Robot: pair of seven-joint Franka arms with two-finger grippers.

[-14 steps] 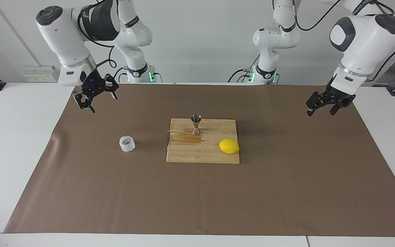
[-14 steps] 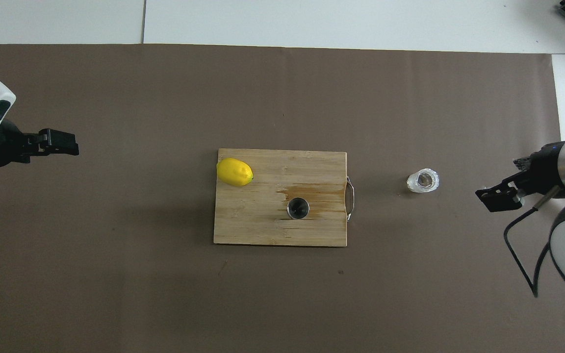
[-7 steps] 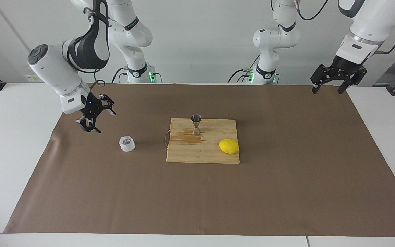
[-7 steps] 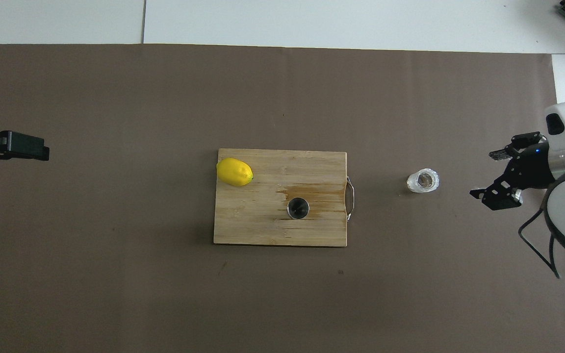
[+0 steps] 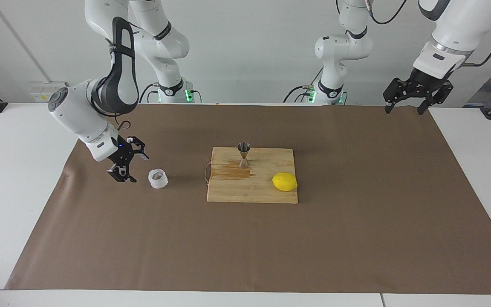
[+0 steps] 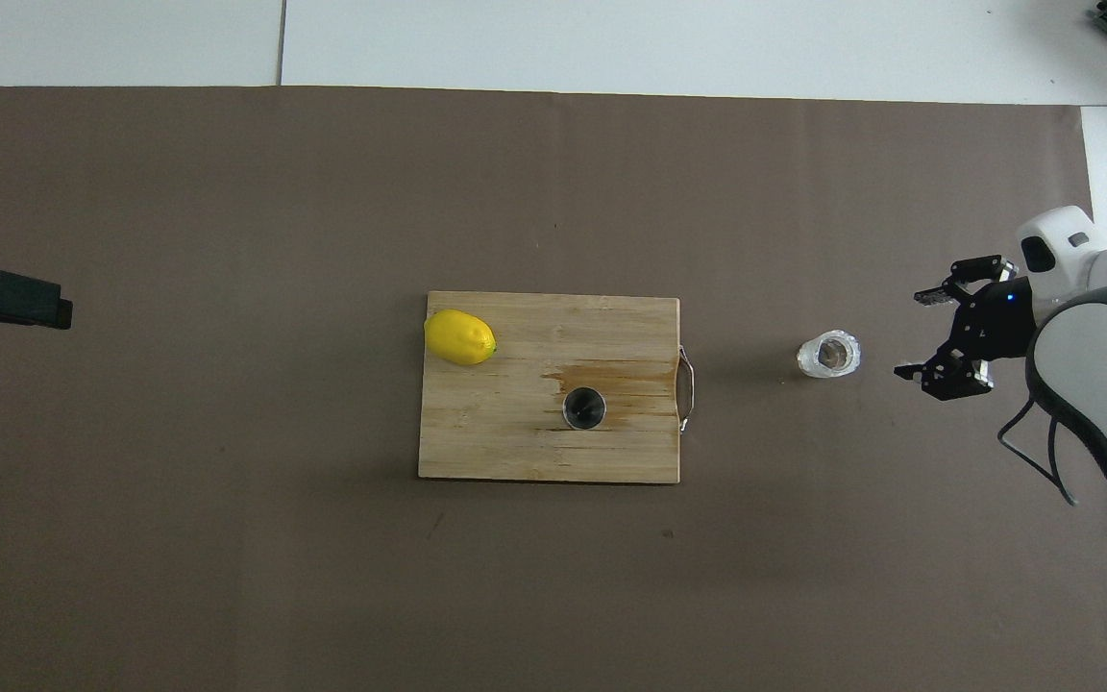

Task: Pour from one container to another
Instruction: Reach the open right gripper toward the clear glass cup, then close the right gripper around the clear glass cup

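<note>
- brown paper covers the tabletop (image 5: 356, 238); a wooden board (image 5: 267, 192) lies mid-paper.
- my right hand (image 5: 128, 165) is low just beside the white cup (image 5: 158, 178), fingers spread, not touching.
- the steel jigger (image 5: 244, 154) stands upright on the board, a lemon (image 5: 284, 181) near it.
- my left hand (image 5: 416, 94) waits raised over the paper's edge, fingers apart.

wall (image 5: 249, 51) – plain white | table (image 5: 11, 179) – white | cover (image 5: 356, 238) – brown

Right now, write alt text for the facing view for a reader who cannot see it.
The right gripper, fingers open, hangs low beside a crinkly white cup on the brown mat, not touching it. A steel jigger and a lemon sit on a wooden cutting board; the left gripper waits open.
</note>
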